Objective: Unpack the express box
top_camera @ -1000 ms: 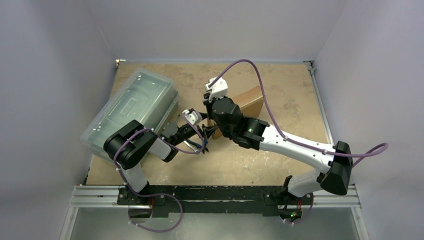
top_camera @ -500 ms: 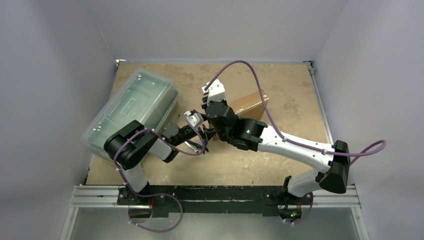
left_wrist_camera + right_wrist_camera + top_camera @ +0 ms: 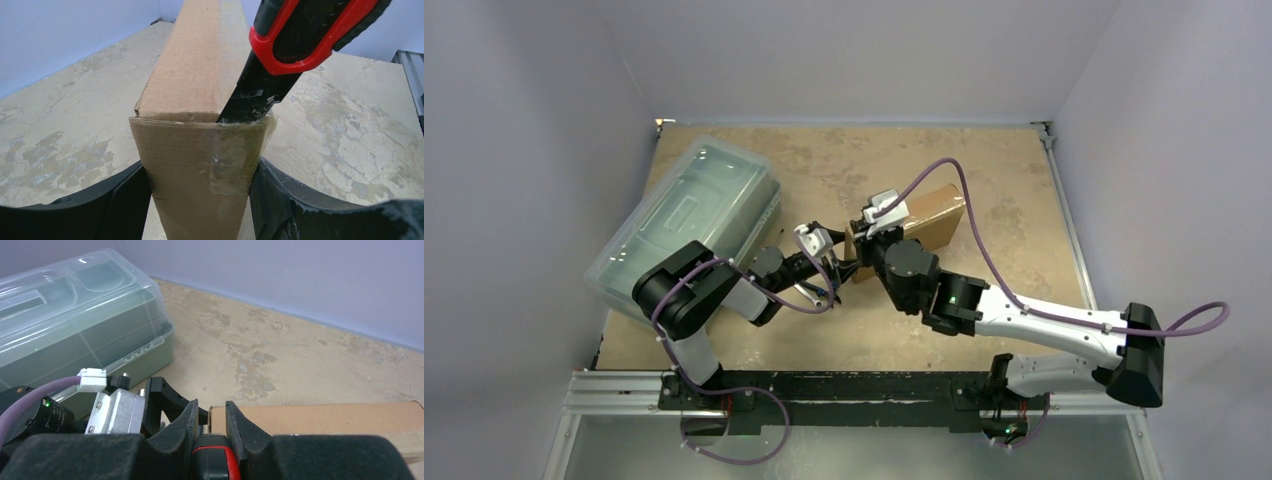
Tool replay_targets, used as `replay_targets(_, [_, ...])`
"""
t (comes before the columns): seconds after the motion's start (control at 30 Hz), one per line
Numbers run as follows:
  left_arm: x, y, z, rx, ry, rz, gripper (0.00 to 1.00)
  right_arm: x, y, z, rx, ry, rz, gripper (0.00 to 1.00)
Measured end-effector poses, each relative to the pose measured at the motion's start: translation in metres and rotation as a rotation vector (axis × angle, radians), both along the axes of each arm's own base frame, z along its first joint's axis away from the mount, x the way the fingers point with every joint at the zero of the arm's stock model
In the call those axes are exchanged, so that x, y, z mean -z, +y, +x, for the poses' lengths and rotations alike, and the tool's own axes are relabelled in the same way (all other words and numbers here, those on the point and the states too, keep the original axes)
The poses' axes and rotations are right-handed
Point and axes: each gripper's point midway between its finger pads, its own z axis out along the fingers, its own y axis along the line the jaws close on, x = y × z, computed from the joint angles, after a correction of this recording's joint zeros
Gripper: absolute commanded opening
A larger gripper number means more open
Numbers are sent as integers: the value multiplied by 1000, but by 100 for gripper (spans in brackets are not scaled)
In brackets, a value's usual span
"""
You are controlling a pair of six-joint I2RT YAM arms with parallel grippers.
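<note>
The express box [image 3: 929, 215] is a plain brown cardboard box standing on edge at the table's middle. My left gripper [image 3: 842, 262] is shut on its near end; the left wrist view shows the box [image 3: 197, 150] between both black fingers, with clear tape over the end. My right gripper [image 3: 866, 250] is shut on a red and black box cutter [image 3: 295, 35]. Its blade tip touches the taped top corner of the box. In the right wrist view the cutter handle [image 3: 215, 460] sits between the fingers, with the box [image 3: 320, 422] behind.
A large translucent greenish lidded plastic bin [image 3: 689, 220] lies at the left, close to my left arm; it also shows in the right wrist view [image 3: 70, 320]. Purple cables loop over both arms. Walls enclose the table on three sides.
My right arm has moved back toward me, bringing the cutter's blade onto the box's taped near end. The box turned slightly. My left gripper has kept its hold.
</note>
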Motion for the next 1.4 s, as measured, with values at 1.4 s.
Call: replay_targets(1.4, [-11, 8, 11, -63, -38, -8, 22, -71, 13, -15, 37, -117, -31, 0])
